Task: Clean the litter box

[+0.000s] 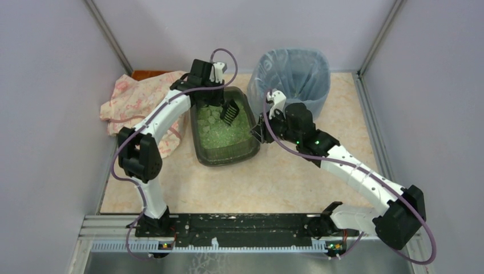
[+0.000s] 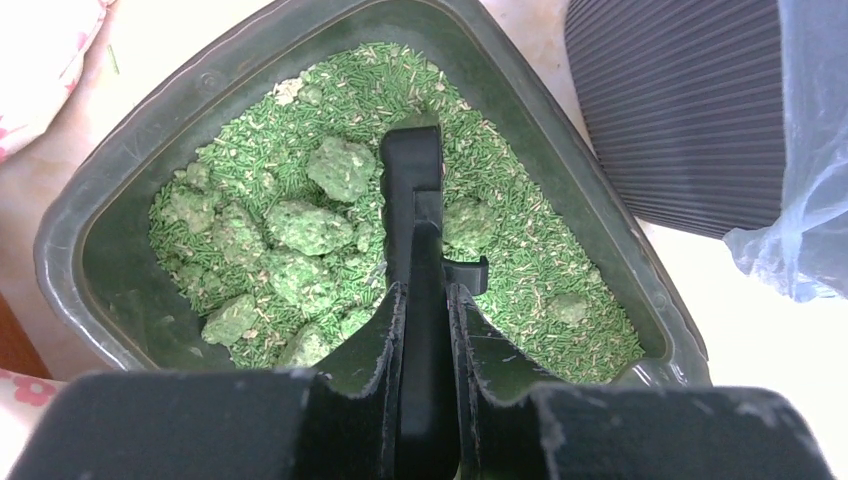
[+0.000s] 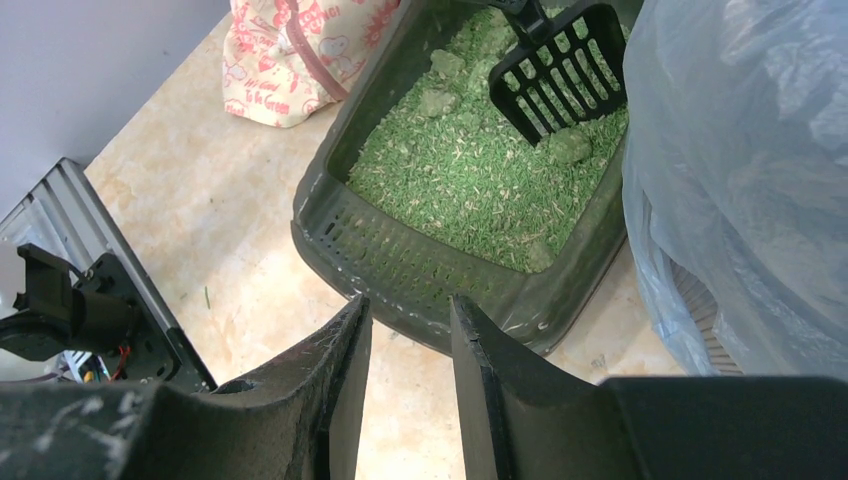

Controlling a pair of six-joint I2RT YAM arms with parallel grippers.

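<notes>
The litter box [image 1: 206,153] is a dark grey-green tray holding green litter and several clumps [image 2: 340,168]. My left gripper [image 2: 428,295] hangs over its far end, shut on the handle of a black slotted scoop [image 1: 230,113]. The scoop's head [image 3: 560,70] hangs tilted just above the litter. My right gripper [image 3: 410,305] stands open just outside the tray's right wall [image 3: 420,270], with the tray's rim and the floor showing between its fingers. From above, the right gripper [image 1: 259,130] sits between the tray and the bin.
A round ribbed bin [image 1: 297,74] lined with a blue-grey bag [image 3: 740,180] stands right behind the tray's right side. A pink patterned cloth [image 1: 137,103] lies bunched to the tray's left. Walls enclose the table on three sides.
</notes>
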